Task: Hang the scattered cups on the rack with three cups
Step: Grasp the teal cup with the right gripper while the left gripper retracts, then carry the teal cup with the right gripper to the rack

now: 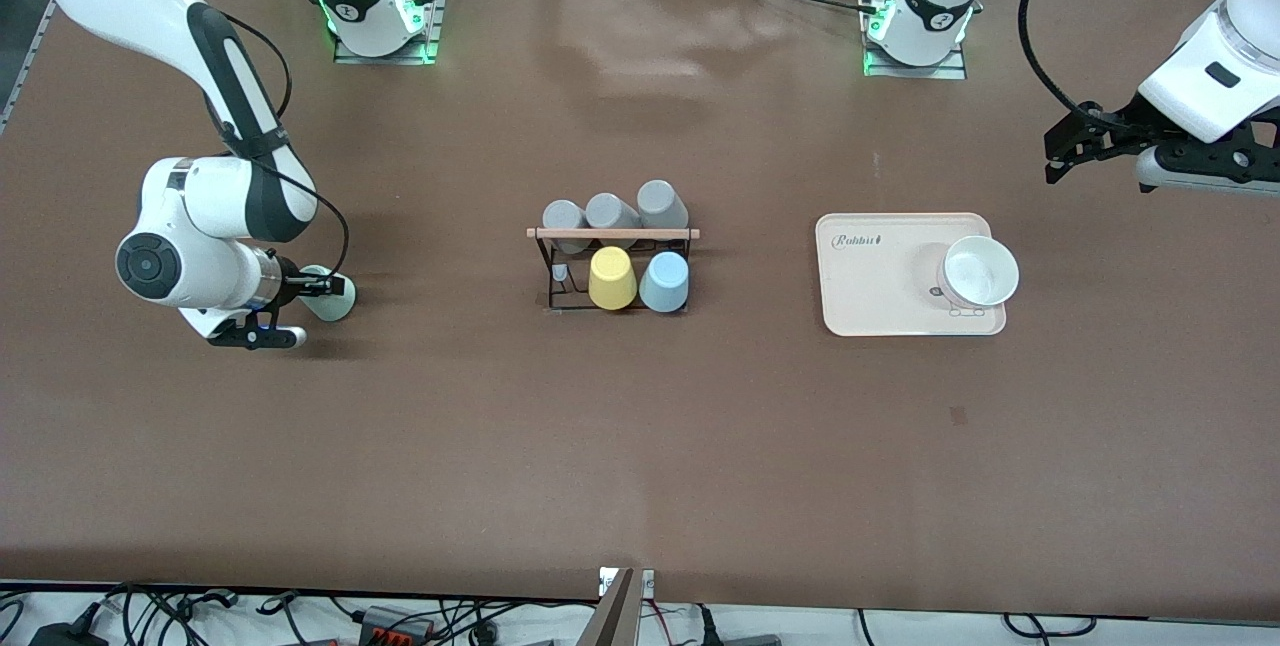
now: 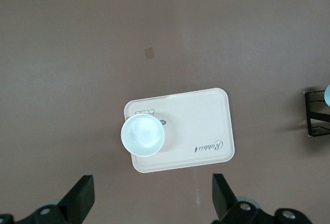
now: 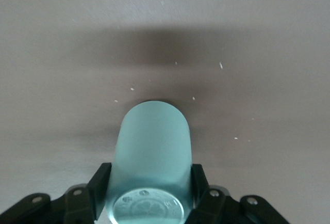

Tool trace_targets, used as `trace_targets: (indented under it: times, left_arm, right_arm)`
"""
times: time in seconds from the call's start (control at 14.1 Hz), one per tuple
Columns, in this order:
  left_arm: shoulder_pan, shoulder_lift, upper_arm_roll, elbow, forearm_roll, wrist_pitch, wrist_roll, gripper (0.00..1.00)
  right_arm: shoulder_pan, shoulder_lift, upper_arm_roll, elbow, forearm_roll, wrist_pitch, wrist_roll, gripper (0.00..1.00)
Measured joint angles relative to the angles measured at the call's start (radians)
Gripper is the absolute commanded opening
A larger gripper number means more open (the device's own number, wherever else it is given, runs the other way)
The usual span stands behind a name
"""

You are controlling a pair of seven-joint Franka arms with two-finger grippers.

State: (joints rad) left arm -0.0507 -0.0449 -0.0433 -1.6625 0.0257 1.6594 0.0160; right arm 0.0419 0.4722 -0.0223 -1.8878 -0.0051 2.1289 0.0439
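My right gripper (image 1: pixel 308 286) is shut on the pale mint green cup (image 1: pixel 332 294), which is upside down just over the table toward the right arm's end. In the right wrist view the cup (image 3: pixel 152 146) sits between the black fingers (image 3: pixel 101 181), base toward the camera. The black wire rack (image 1: pixel 612 233) with its wooden rod stands mid-table. The light blue cup (image 1: pixel 664 282) hangs on its lower row beside a yellow cup (image 1: pixel 611 278). My left gripper (image 1: pixel 1062 154) is open and empty, held high near the beige tray; its fingers (image 2: pixel 82 199) are spread wide.
Three grey cups (image 1: pixel 612 214) hang on the rack's upper row. A beige tray (image 1: pixel 870 276) lies toward the left arm's end with a white bowl (image 1: pixel 980 271) on it; both show in the left wrist view (image 2: pixel 206 131). A camera mount (image 1: pixel 622 606) stands at the near table edge.
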Motion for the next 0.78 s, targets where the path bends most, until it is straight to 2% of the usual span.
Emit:
trace_targets:
  times: [0.36,0.5,0.78]
  left_arm:
    - [0.000,0.000,0.002,0.003,0.000,0.001,0.000,1.00]
    - [0.000,0.000,0.003,0.003,0.000,0.001,0.000,1.00]
    - [0.000,0.000,0.003,0.003,0.000,0.001,0.000,1.00]
  right_arm:
    - [0.084,-0.027,0.018,0.324,0.008,-0.348,0.000,0.23]
    - [0.119,-0.026,0.020,0.390,0.026,-0.384,0.000,0.23]
    - [0.243,-0.016,0.023,0.439,0.032,-0.392,0.035,0.23]
